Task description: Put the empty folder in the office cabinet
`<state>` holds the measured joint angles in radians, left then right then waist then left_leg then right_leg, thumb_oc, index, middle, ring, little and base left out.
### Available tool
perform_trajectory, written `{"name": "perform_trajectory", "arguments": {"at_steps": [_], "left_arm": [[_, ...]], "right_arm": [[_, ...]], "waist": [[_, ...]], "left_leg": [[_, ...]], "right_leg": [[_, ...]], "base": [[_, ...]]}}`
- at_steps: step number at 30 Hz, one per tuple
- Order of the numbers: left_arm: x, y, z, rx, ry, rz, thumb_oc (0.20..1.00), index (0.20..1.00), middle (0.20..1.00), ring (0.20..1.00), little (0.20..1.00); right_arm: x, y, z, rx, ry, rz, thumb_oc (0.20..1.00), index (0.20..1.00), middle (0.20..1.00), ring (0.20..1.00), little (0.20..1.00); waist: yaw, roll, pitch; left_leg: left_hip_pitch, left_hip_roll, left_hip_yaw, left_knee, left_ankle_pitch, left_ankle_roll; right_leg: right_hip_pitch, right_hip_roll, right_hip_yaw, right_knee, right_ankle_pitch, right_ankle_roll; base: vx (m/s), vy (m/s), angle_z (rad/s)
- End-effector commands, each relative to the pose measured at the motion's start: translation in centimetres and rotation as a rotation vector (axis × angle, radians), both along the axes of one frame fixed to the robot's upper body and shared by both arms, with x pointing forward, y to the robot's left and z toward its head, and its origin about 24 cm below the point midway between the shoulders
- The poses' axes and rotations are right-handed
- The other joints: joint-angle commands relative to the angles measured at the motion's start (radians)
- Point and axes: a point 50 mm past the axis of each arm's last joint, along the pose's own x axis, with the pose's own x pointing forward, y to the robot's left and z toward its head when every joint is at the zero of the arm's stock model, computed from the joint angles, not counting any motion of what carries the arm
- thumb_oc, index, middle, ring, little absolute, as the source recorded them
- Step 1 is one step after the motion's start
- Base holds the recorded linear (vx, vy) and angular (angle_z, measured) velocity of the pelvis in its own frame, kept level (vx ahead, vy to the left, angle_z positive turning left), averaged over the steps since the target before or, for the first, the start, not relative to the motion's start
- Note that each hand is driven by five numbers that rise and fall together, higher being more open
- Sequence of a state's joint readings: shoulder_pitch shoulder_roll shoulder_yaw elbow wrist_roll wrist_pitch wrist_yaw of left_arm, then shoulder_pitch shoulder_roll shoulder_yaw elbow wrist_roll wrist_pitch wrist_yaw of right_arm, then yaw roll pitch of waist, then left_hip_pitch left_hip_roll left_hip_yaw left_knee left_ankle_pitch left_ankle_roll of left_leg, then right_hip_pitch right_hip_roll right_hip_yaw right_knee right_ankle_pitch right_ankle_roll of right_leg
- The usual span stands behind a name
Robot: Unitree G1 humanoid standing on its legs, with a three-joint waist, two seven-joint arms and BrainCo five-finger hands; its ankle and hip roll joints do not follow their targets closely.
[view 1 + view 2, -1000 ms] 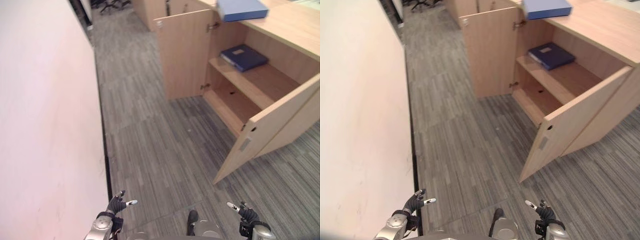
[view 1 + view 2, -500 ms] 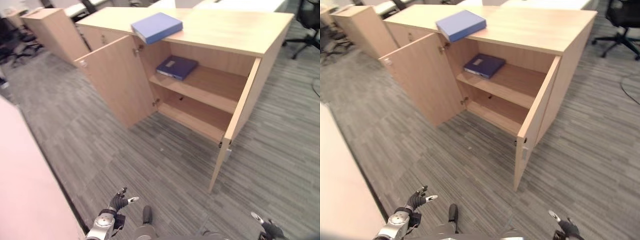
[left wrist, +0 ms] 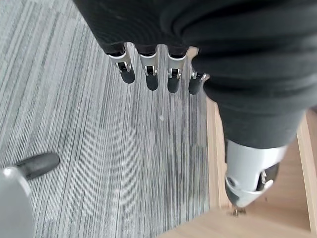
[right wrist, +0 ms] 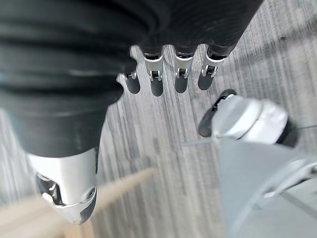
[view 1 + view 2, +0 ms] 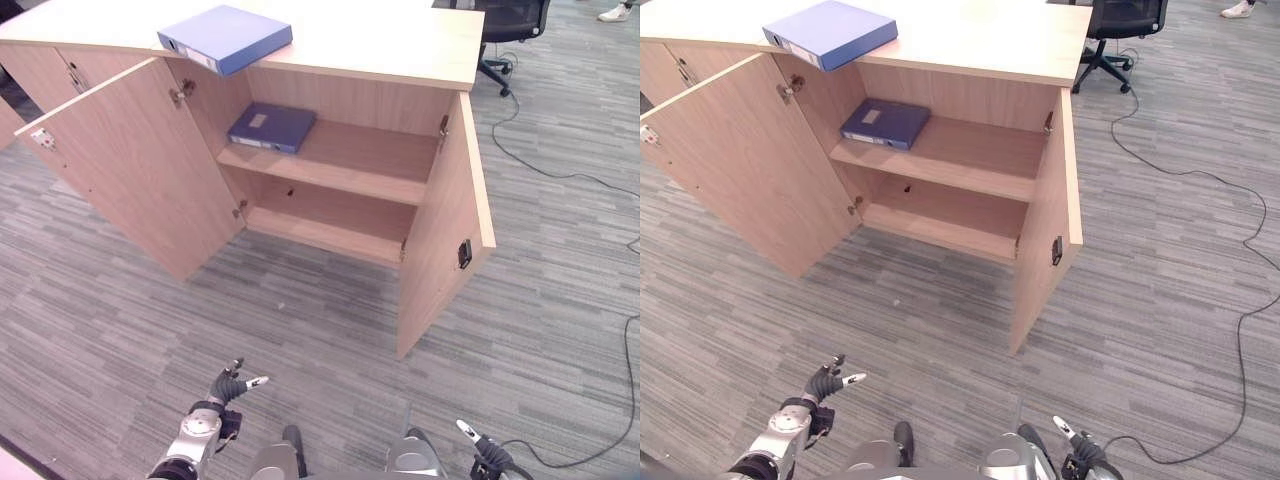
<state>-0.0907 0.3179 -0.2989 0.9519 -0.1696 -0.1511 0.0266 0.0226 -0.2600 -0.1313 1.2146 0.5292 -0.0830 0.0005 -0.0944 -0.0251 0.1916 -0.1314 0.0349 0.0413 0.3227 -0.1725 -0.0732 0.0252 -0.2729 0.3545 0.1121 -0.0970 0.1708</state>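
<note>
Cabinet (image 5: pixel 330 170) sits in the upper half of the frame, both doors swung wide open. Left door (image 5: pixel 130 165) angles toward the left edge; right door (image 5: pixel 445 230) points toward the camera. One blue folder (image 5: pixel 225 37) lies flat on the cabinet top, upper left, its corner overhanging the front edge. A darker folder (image 5: pixel 272 126) lies flat at the left end of the upper shelf. Lower shelf (image 5: pixel 330 222) bare. Left hand (image 5: pixel 229 387) low at bottom left over grey carpet (image 5: pixel 300 320), fingers straight and relaxed, holding nothing. Right hand (image 5: pixel 482 451) at bottom right edge, fingers likewise extended, empty. Office chair (image 5: pixel 512 25) at upper right.
</note>
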Motion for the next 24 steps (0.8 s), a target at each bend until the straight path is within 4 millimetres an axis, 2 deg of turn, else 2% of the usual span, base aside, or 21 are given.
{"name": "perform_trajectory", "arguments": {"at_steps": [1,2,3,4,5,6,8,9,10,11,12,16,18,19,20,21,22,24], "left_arm": [[1.4,-0.2,1.4,-0.003,-0.103,-0.031,1.0,1.0,1.0,1.0,1.0],[1.2,0.2,1.3,0.009,-0.088,-0.031,1.0,1.0,1.0,1.0,1.0],[1.2,0.2,1.4,0.01,-0.088,-0.031,1.0,1.0,1.0,1.0,1.0],[0.9,0.4,1.1,0.017,-0.069,-0.03,1.0,1.0,1.0,1.0,1.0],[0.2,0.5,0.8,0.004,-0.047,-0.016,1.0,1.0,1.0,1.0,1.0],[0.2,0.5,0.8,0.004,-0.047,-0.015,1.0,1.0,1.0,1.0,1.0],[-0.7,0.9,0.3,0.005,-0.015,0.01,1.0,1.0,1.0,1.0,1.0],[-1.2,1.1,-0.1,0.006,0.011,0.023,1.0,1.0,1.0,1.0,1.0],[-1.2,1.1,-0.1,0.006,0.011,0.024,1.0,1.0,1.0,1.0,1.0],[-1.4,0.8,-0.3,-0.005,0.023,0.021,1.0,1.0,1.0,1.0,1.0],[-1.6,0.3,-0.5,-0.019,0.03,0.013,1.0,1.0,1.0,1.0,1.0],[-1.6,-0.3,-0.6,-0.047,0.019,0.024,1.0,1.0,1.0,1.0,1.0],[-1.2,-0.6,-0.4,-0.066,0.001,0.04,1.0,1.0,1.0,1.0,1.0],[-0.9,-0.7,-0.2,-0.073,-0.014,0.04,1.0,1.0,1.0,1.0,1.0],[-0.3,-0.9,0.2,-0.078,-0.043,0.041,1.0,1.0,1.0,1.0,1.0],[-0.3,-0.9,0.2,-0.081,-0.048,0.048,1.0,1.0,1.0,1.0,1.0],[-0.3,-0.9,0.2,-0.082,-0.048,0.049,1.0,1.0,1.0,1.0,1.0],[-0.7,-0.6,0.1,-0.081,-0.043,0.065,1.0,1.0,1.0,1.0,1.0]], "right_arm": [[0.6,-1.5,0.8,-0.058,-0.019,0.037,1.0,1.0,1.0,1.0,1.0],[1.1,-0.9,0.7,-0.045,-0.028,0.051,1.0,1.0,1.0,1.0,1.0],[1.1,-0.9,0.7,-0.045,-0.029,0.051,1.0,1.0,1.0,1.0,1.0],[1.3,-0.5,0.6,-0.035,-0.029,0.064,1.0,1.0,1.0,1.0,1.0],[1.2,-0.1,0.4,-0.024,-0.026,0.076,1.0,1.0,1.0,1.0,1.0],[1.2,-0.1,0.4,-0.024,-0.026,0.077,1.0,1.0,1.0,1.0,1.0],[1.1,0.3,0.3,-0.019,-0.018,0.11,1.0,1.0,1.0,1.0,1.0],[0.6,0.6,0.0,-0.019,0.005,0.142,1.0,1.0,1.0,1.0,1.0],[0.6,0.6,0.0,-0.019,0.005,0.142,1.0,1.0,1.0,1.0,1.0],[-0.1,0.6,-0.1,-0.017,0.027,0.143,1.0,1.0,1.0,1.0,1.0],[-1.1,0.3,-0.3,-0.023,0.057,0.125,1.0,1.0,1.0,1.0,1.0],[-1.8,-0.6,-0.2,-0.046,0.085,0.106,1.0,1.0,1.0,1.0,1.0],[-1.7,-1.2,0.0,-0.063,0.087,0.102,1.0,1.0,1.0,1.0,1.0],[-1.6,-1.5,0.2,-0.07,0.084,0.102,1.0,1.0,1.0,1.0,1.0],[-1.2,-2.3,0.5,-0.094,0.09,0.113,1.0,1.0,1.0,1.0,1.0],[-1.1,-2.6,0.6,-0.106,0.098,0.111,1.0,1.0,1.0,1.0,1.0],[-1.1,-2.6,0.6,-0.106,0.098,0.111,1.0,1.0,1.0,1.0,1.0],[-1.4,-2.8,0.6,-0.106,0.106,0.099,1.0,1.0,1.0,1.0,1.0]], "waist": [[-0.002,0.047,-0.046],[0.023,0.045,-0.035],[0.021,0.046,-0.037],[0.033,0.045,-0.035],[0.039,0.047,-0.03],[0.039,0.049,-0.031],[0.048,0.051,-0.014],[0.055,0.051,-0.008],[0.053,0.052,-0.007],[0.045,0.054,0.004],[0.042,0.047,0.001],[0.04,0.056,-0.01],[0.036,0.054,0.002],[0.038,0.052,0.017],[0.055,0.051,0.037],[0.055,0.051,0.04],[0.055,0.053,0.041],[0.055,0.048,0.033]], "left_leg": [[0.165,0.171,-0.004,-0.41,0.229,-0.096],[0.189,0.128,0.05,-0.41,0.195,-0.07],[0.183,0.128,0.047,-0.41,0.199,-0.069],[0.193,0.111,0.082,-0.41,0.193,-0.054],[0.217,0.088,0.117,-0.41,0.176,-0.028],[0.215,0.091,0.118,-0.41,0.179,-0.029],[0.236,0.062,0.138,-0.41,0.166,-0.002],[0.24,0.039,0.168,-0.41,0.162,0.011],[0.242,0.041,0.166,-0.41,0.16,0.01],[0.256,0.021,0.179,-0.41,0.16,0.015],[0.269,0.002,0.188,-0.41,0.156,0.01],[0.26,0.004,0.22,-0.38,0.162,-0.012],[0.202,0.021,0.247,-0.236,0.141,-0.051],[0.156,0.037,0.242,-0.14,0.159,-0.072],[0.082,0.043,0.182,-0.017,0.227,-0.11],[0.064,0.078,0.172,-0.001,0.245,-0.121],[0.063,0.08,0.17,0.003,0.242,-0.122],[0.081,0.164,0.192,-0.051,0.243,-0.11]], "right_leg": [[-0.079,-0.094,-0.081,0.082,0.263,0.091],[-0.111,-0.148,-0.304,0.142,0.277,0.06],[-0.111,-0.148,-0.307,0.136,0.283,0.059],[-0.114,-0.153,-0.422,0.171,0.273,0.046],[-0.125,-0.077,-0.5,0.225,0.193,0.034],[-0.126,-0.074,-0.501,0.222,0.196,0.032],[-0.146,0.045,-0.561,0.235,0.127,0.014],[-0.152,0.114,-0.676,0.206,0.1,-0.01],[-0.15,0.115,-0.678,0.206,0.097,-0.011],[-0.149,0.149,-0.737,0.191,0.088,-0.025],[-0.082,0.157,-0.727,0.087,0.068,-0.055],[-0.009,0.172,-0.696,-0.037,0.07,-0.076],[0.02,0.159,-0.684,-0.079,0.071,-0.085],[0.031,0.158,-0.668,-0.089,0.069,-0.096],[0.054,0.161,-0.627,-0.114,0.059,-0.115],[0.062,0.148,-0.628,-0.119,0.058,-0.112],[0.064,0.15,-0.629,-0.119,0.058,-0.113],[0.09,0.119,-0.635,-0.134,0.055,-0.091]], "base": [[-0.01,0.712,-0.67],[-0.06,0.533,-0.78],[-0.01,0.583,-1.08],[0.0,0.53,-0.95],[0.0,0.524,-0.53],[0.02,0.421,-0.36],[-0.01,0.315,-0.56],[-0.04,0.27,-0.27],[-0.04,0.27,-0.12],[0.02,0.134,-0.22],[0.01,0.137,-0.08],[0.02,0.015,0.14],[-0.07,0.001,-0.33],[-0.11,0.01,-0.25],[-0.06,0.051,-0.17],[-0.02,0.057,-0.04],[0.04,0.086,-0.07],[0.11,0.146,-0.01]]}}
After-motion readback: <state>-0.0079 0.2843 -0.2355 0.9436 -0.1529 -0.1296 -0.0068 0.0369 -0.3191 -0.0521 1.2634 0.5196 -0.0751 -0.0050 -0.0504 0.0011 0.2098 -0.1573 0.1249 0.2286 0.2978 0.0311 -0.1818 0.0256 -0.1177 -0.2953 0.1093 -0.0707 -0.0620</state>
